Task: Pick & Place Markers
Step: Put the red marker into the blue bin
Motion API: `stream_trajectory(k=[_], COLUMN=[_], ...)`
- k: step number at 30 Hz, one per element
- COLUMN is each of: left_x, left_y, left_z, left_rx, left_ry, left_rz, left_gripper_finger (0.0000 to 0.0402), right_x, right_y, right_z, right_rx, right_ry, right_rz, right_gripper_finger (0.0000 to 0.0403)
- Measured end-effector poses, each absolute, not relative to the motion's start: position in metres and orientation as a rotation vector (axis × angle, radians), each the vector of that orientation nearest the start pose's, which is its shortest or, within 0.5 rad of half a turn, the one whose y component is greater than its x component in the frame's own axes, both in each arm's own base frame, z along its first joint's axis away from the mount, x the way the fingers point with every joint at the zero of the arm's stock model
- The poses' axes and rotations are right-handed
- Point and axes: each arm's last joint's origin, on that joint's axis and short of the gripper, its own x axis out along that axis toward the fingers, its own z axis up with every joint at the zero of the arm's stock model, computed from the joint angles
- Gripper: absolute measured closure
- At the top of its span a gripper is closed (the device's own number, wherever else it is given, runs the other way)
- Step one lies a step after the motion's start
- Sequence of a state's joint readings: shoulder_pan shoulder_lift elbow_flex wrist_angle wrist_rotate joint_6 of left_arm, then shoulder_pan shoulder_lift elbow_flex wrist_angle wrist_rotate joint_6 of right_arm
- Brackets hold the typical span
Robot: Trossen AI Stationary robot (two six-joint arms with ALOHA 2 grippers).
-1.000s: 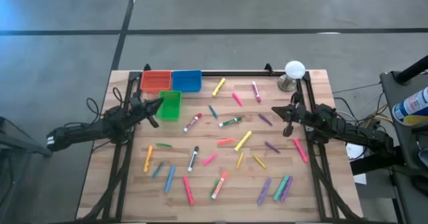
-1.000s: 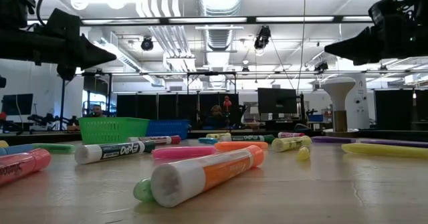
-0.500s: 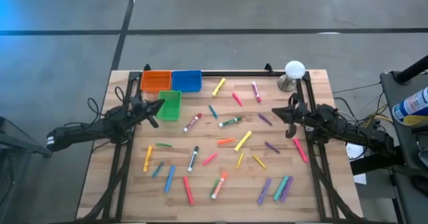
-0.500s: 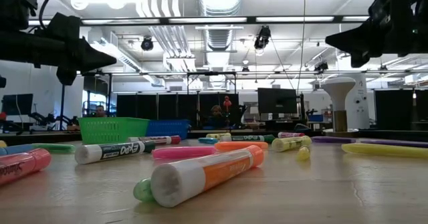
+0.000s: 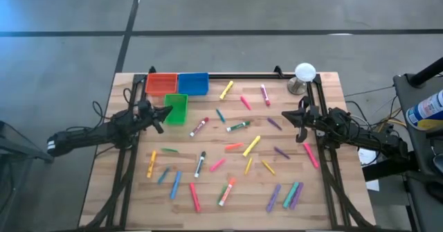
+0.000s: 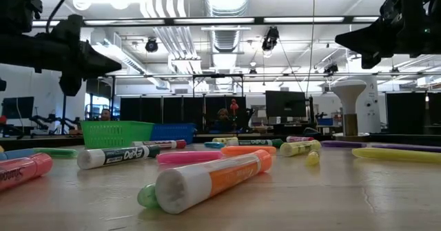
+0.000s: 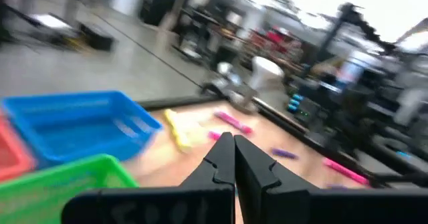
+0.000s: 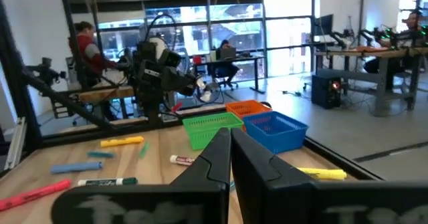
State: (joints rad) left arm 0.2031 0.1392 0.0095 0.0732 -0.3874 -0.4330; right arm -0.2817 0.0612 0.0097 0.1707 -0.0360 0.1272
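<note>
Both pincers (image 5: pixel 165 111) (image 5: pixel 286 116) closed, empty.

Markers (image 5: pixel 250 145) pink, yellow, green, blue, purple, orange; bins red (image 5: pixel 160 84), blue (image 5: pixel 193 84), green (image 5: pixel 176 109).

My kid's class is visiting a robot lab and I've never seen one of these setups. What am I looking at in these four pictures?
These are two robot arms at a wooden table, seen by four cameras. One looks straight down, one sits at table height, and one rides on each arm's wrist. The left gripper hangs beside a green bin; the right gripper hangs over the other side. Both have their jaws shut and hold nothing. Some two dozen coloured markers lie scattered on the wood. A red bin and a blue bin stand at the far edge, with a white flared cup shape on a stand in the far corner. In the low view, the big orange and white marker is just close to the lens.
</note>
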Motion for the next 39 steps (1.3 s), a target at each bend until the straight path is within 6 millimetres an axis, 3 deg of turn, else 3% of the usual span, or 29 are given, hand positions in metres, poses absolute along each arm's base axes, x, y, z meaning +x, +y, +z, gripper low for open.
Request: stream_trajectory(k=[8,15,20,23,27,34,39], left_x=[0.1,0.102,0.104,0.111,0.122,0.156,0.187], left_y=[0.036,0.038,0.036,0.034,0.038,0.042,0.047], left_z=[0.169,0.182,0.192,0.195,0.199,0.207,0.205], left_rx=[-0.409,-0.151,-0.213,-0.263,-0.291,-0.345,-0.372], left_ry=[-0.124,-0.156,-0.233,-0.136,-0.022,0.178,0.427], left_rz=[0.711,0.762,0.672,0.551,0.614,0.546,0.535], left_gripper_finger=[0.0401,0.0401,0.0401,0.0401,0.0392,0.0325,0.0279], right_x=[0.102,0.109,0.115,0.12,0.125,0.13,0.132], right_y=[-0.031,-0.033,-0.035,-0.035,-0.037,-0.038,-0.039], right_z=[0.172,0.166,0.161,0.165,0.167,0.163,0.16], right_rx=[0.152,0.238,0.267,0.238,0.219,0.204,0.184], right_ry=[-0.063,-0.009,0.032,-0.001,-0.025,0.003,0.022], right_rz=[-0.332,-0.339,-0.341,-0.308,-0.302,-0.309,-0.311], right_gripper_finger=[0.0394,0.0394,0.0394,0.0394,0.0394,0.0394,0.0394])
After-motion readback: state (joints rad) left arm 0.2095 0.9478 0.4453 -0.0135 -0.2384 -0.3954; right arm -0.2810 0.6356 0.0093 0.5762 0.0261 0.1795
